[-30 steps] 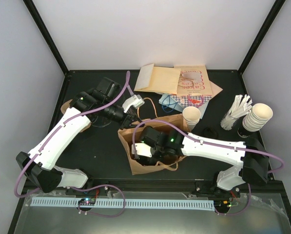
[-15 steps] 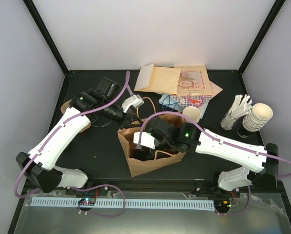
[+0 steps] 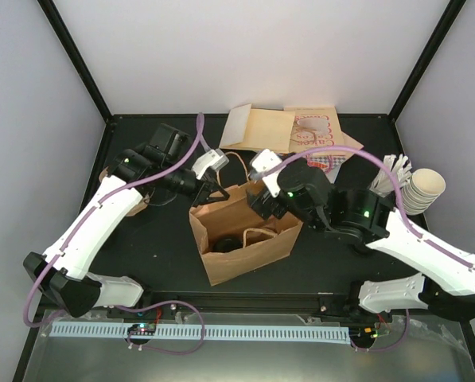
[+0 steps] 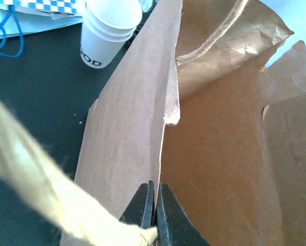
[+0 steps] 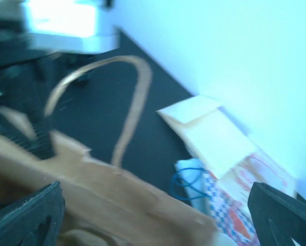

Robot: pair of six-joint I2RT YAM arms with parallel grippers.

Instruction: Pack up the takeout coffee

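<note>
The paper bag (image 3: 245,235) is plain brown and the bench (image 3: 157,255) black. A white cup (image 4: 110,28) bears black lettering. The paper (image 4: 35,5) is blue-and-white checked. The left pincer (image 4: 155,205) is black, and the cable (image 3: 199,127) is purple.

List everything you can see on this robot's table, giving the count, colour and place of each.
brown paper bag: one, brown, centre of table, open
dark round thing: one, black, inside the bag; possibly a lidded cup
white paper cup: one, white, on the table beyond the bag
cup stack: one stack, cream, right edge
white sticks: a bundle, white, beside the cup stack
flat paper bags: several, tan, back of table
checked paper: one, blue and white, by the flat bags
table: one, black
left gripper: one, black fingers, shut on the bag's rim
right gripper: one, black fingers, open above the bag
</note>
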